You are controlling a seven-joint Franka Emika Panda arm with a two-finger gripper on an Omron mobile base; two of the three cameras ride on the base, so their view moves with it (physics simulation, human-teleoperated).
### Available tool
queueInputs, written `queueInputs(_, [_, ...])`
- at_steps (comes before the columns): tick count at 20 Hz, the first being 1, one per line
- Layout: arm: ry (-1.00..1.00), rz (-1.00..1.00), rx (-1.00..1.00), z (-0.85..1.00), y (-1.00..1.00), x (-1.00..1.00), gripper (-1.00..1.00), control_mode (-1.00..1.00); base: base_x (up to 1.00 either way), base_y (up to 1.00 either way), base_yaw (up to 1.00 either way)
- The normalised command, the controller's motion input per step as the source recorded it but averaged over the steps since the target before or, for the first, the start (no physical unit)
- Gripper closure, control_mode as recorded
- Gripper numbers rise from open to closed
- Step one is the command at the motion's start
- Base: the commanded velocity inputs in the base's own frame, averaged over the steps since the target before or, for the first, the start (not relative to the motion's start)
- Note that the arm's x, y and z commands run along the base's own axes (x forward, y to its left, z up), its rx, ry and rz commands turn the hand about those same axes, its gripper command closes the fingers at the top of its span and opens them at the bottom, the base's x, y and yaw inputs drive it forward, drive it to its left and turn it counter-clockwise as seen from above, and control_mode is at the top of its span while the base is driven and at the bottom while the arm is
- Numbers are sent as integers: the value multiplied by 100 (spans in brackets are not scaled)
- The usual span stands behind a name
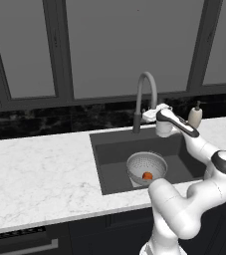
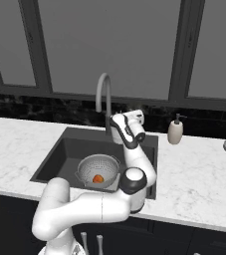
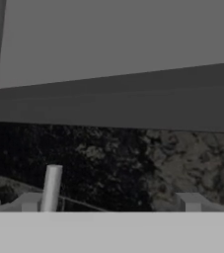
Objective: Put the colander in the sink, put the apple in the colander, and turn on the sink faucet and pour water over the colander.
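**Jaws at the tap's base, apple resting in the colander in the basin**

The jaws of the white arm are held up behind the large rectangular dark grey recessed sink, just beside the lower stem of the tall grey metal gooseneck faucet, on its right in the left base view. In the hand view a pale upright rod, probably the tap's small side lever, stands between the two finger tips, close to the left one; the tips stand wide apart, so the jaws are open and grip nothing. Whether either tip touches the rod I cannot tell.

The round silvery perforated metal colander sits upright on the sink bottom, toward the front, well below and in front of the jaws. Inside it lies the small round red-orange apple, against the near wall of the bowl in the left base view.

A beige soap dispenser bottle stands on the white marbled surface to the right of the tap, near the black stone backsplash
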Motion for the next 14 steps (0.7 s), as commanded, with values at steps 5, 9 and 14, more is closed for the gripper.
queueInputs(5, [0, -2, 0, -11, -5, 20, -100, -100, 0, 0, 0])
queueInputs(9, [0, 0, 0, -14, -5, 16, -100, -100, 0, 0, 0])
queueInputs(14, [0, 0, 0, -12, -1, 16, 100, -100, 0, 0, 0])
